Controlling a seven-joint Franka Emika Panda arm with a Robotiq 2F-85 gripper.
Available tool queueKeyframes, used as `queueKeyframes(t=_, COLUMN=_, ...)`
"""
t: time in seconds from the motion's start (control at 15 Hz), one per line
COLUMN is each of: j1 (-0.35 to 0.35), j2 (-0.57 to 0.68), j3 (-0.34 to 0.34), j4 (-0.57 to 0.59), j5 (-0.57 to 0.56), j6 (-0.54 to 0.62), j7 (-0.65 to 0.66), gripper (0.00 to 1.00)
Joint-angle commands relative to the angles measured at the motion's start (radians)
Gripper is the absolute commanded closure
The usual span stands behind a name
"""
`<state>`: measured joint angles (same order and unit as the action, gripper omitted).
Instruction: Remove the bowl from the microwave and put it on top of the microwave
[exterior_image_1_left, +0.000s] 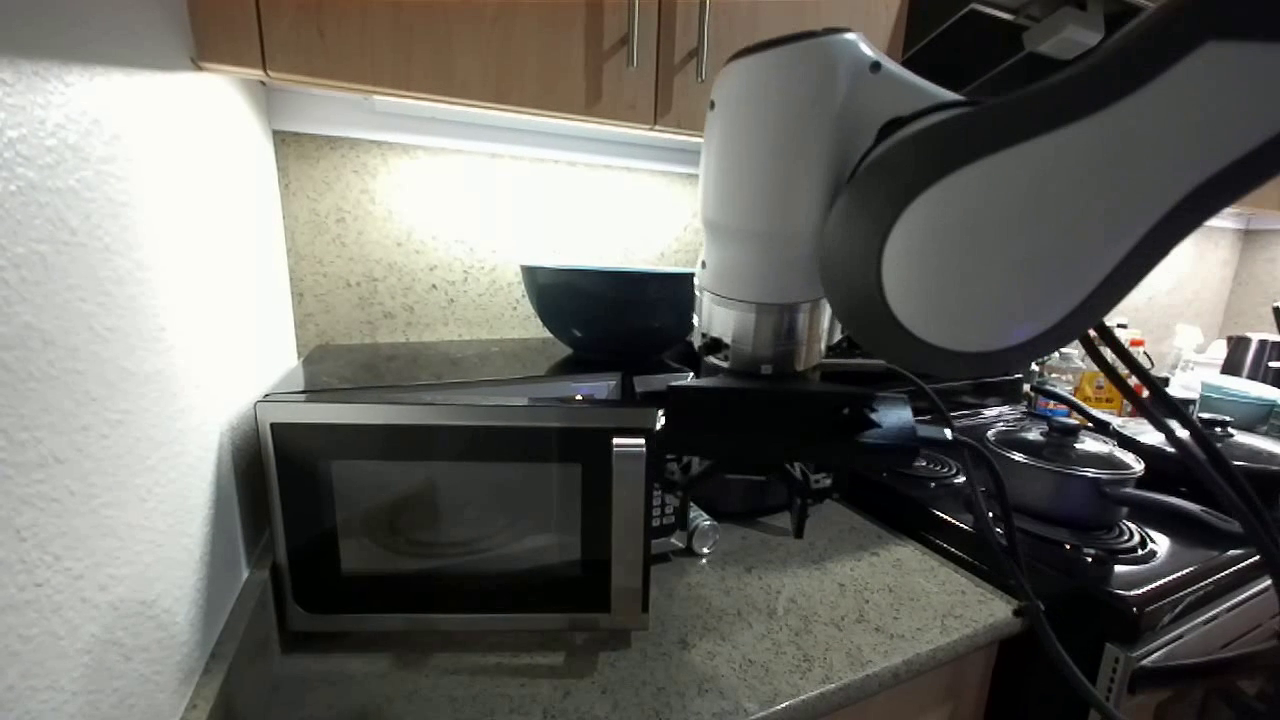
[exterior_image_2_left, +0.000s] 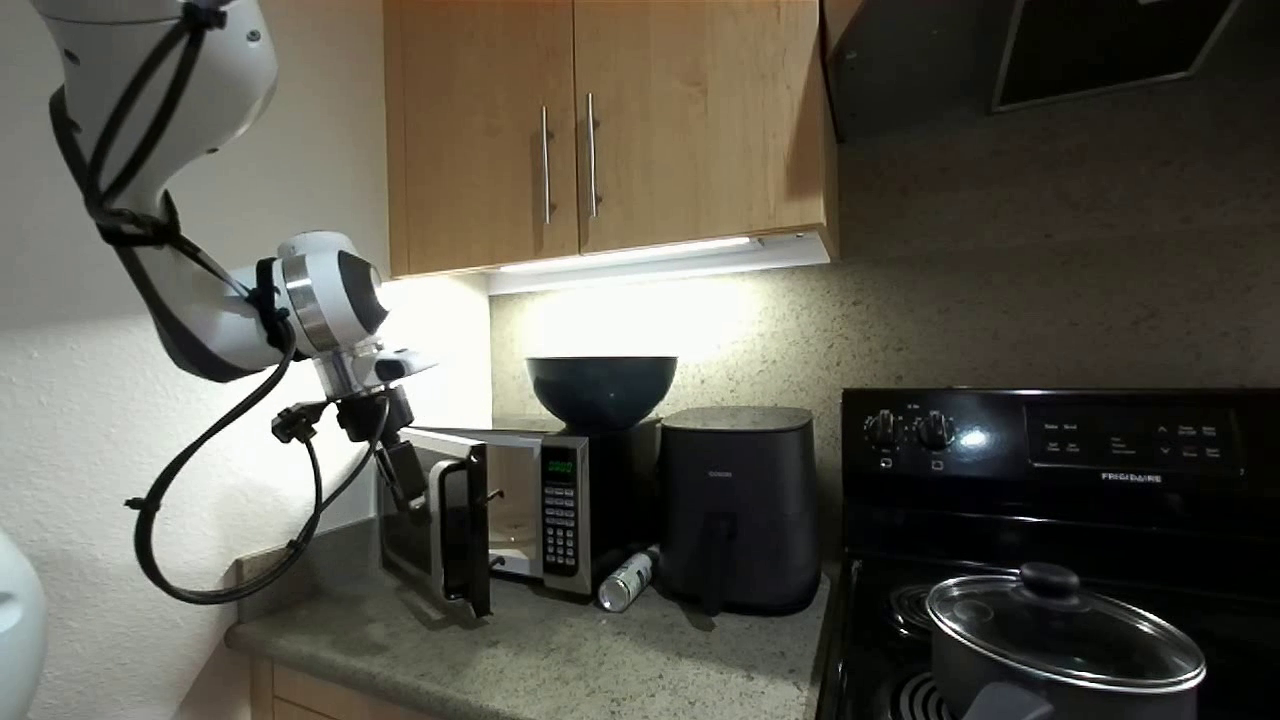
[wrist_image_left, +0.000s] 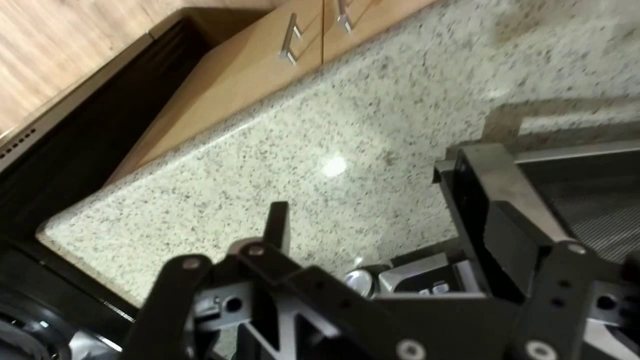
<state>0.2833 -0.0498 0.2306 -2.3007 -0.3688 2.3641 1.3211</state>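
The bowl (exterior_image_1_left: 610, 312), dark and glossy, rests upright on top of the microwave (exterior_image_2_left: 568, 510), toward its right side; both exterior views show it. The microwave door (exterior_image_1_left: 455, 515) stands swung open, and part of the pale interior shows behind it in an exterior view. My gripper (wrist_image_left: 393, 227) is open beside the door's free edge, pointing down. In the wrist view one finger (wrist_image_left: 510, 240) overlaps the door handle (wrist_image_left: 495, 175); whether they touch I cannot tell. The other finger (wrist_image_left: 277, 225) is over bare counter. No object is held.
A can (exterior_image_2_left: 628, 580) lies on the counter (exterior_image_2_left: 520, 650) between the microwave and a black boxy appliance (exterior_image_2_left: 740, 510). To the right is the stove (exterior_image_2_left: 940, 500) with a lidded pan (exterior_image_2_left: 1070, 640). Cabinets (exterior_image_2_left: 690, 130) hang above the bowl. A wall (exterior_image_1_left: 120, 300) borders the microwave's left.
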Motion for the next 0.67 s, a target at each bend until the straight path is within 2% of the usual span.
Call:
queueKeyframes(t=0.0, j1=0.010, j2=0.030, j3=0.039, j4=0.045, j5=0.135, j6=0.015, j7=-0.137, gripper=0.00)
queueKeyframes(t=0.2, j1=0.008, j2=0.046, j3=0.052, j4=0.050, j5=0.140, j6=0.163, j7=-0.153, gripper=0.00)
queueKeyframes(t=0.33, j1=-0.002, j2=0.066, j3=0.046, j4=0.036, j5=0.068, j6=0.343, j7=-0.109, gripper=0.00)
queueKeyframes(t=0.47, j1=-0.014, j2=0.094, j3=0.022, j4=0.030, j5=-0.062, j6=0.502, j7=-0.043, gripper=0.00)
queueKeyframes(t=0.53, j1=0.002, j2=0.070, j3=0.035, j4=0.042, j5=0.020, j6=0.388, j7=-0.086, gripper=0.00)
queueKeyframes(t=0.6, j1=-0.001, j2=0.080, j3=0.029, j4=0.042, j5=0.004, j6=0.411, j7=-0.078, gripper=0.00)
